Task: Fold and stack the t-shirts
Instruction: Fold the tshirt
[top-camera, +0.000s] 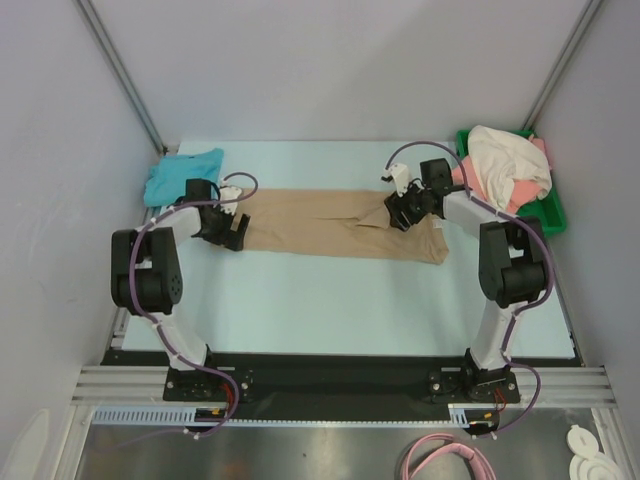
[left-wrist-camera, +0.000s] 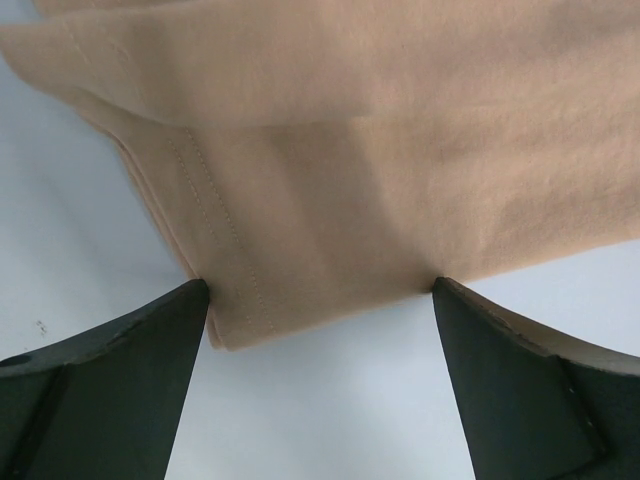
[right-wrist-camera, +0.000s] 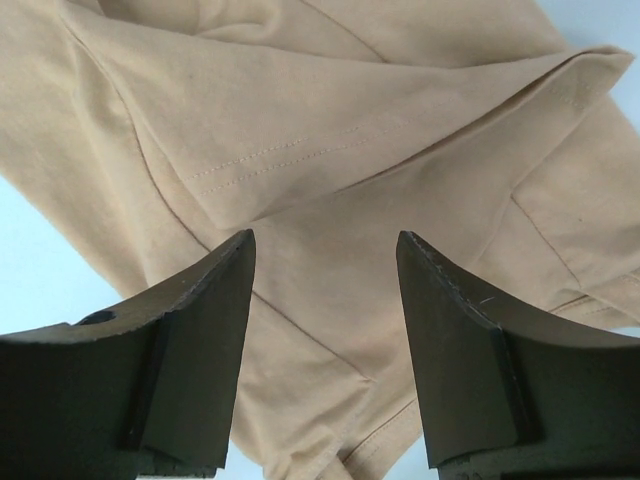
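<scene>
Now: both hands spread at the ends of the tan t-shirt

The tan t-shirt (top-camera: 340, 225) lies flat on the pale counter (top-camera: 330, 300) as a long band running from 9 o'clock to 3 o'clock across the middle of the top view. Its cloth is doubled over on itself in layers.

The left hand (top-camera: 232, 232) sits at the band's 9 o'clock end. In its wrist view the two dark fingers (left-wrist-camera: 130, 350) stand wide apart. A stitched, hemmed corner of the shirt lies in the gap between their tips, and nothing is pinched.

The right hand (top-camera: 398, 215) is over the band towards its 3 o'clock end, over the middle of its width. It is spread too. Its fingers (right-wrist-camera: 180, 330) frame a folded flap with a double row of stitching, and the cloth lies loose under them rather than clamped. Whether the tips touch the cloth cannot be told.

A teal-blue t-shirt (top-camera: 183, 178) lies crumpled at 10 o'clock from the tan one, just beyond the left hand. At 2 o'clock, on the counter's right edge, a green tray (top-camera: 550, 215) holds a cream-white t-shirt (top-camera: 505, 165) heaped on a coral-pink t-shirt (top-camera: 520, 205). The pink cloth shows only at the edges.
</scene>
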